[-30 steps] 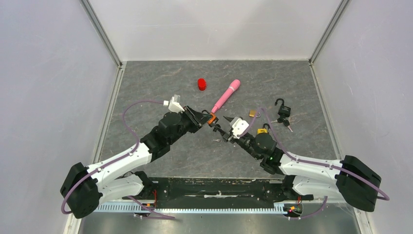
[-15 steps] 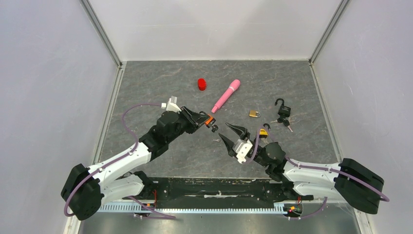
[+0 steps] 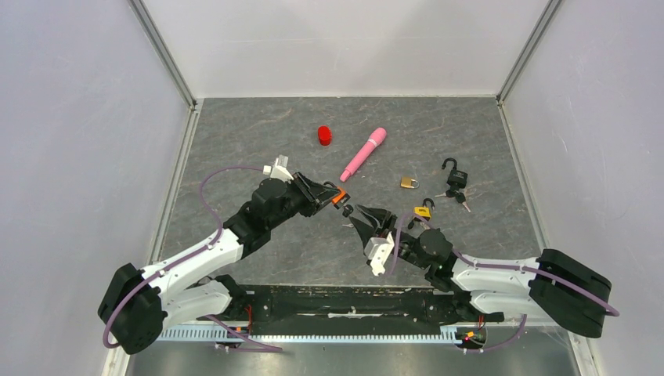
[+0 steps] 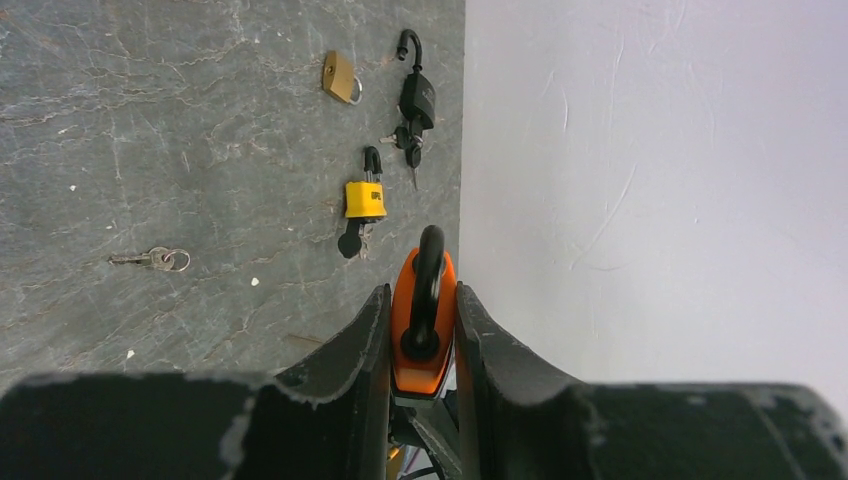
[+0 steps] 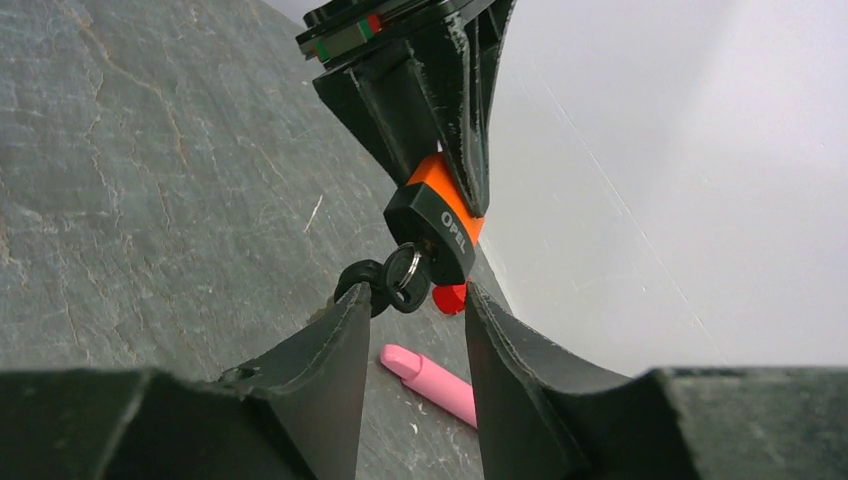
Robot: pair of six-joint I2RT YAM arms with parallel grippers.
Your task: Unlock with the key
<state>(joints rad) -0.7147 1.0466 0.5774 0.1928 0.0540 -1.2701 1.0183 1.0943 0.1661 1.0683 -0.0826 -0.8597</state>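
Observation:
An orange padlock (image 4: 423, 330) with a black shackle is held above the table, my left gripper (image 4: 422, 300) shut on its body. In the top view the padlock (image 3: 338, 197) sits at my left gripper's (image 3: 332, 195) tips. A black-headed key (image 5: 385, 280) on a ring hangs from the lock's lower end (image 5: 440, 215). My right gripper (image 5: 415, 300) is open just below it, the key heads level with its left fingertip (image 5: 352, 305). From above, my right gripper (image 3: 361, 220) points toward the key (image 3: 347, 210).
On the grey mat lie a pink pen-shaped object (image 3: 363, 153), a red cap (image 3: 324, 135), a brass padlock (image 3: 408, 182), a black padlock with keys (image 3: 456, 178) and a yellow padlock (image 3: 423, 211). Loose keys on a ring (image 4: 150, 260) lie nearby. White walls enclose the mat.
My right gripper drew back from the padlock toward the near edge and turned over, then edged back toward the hanging key with narrower jaws. My left gripper kept the padlock, shifting slightly.

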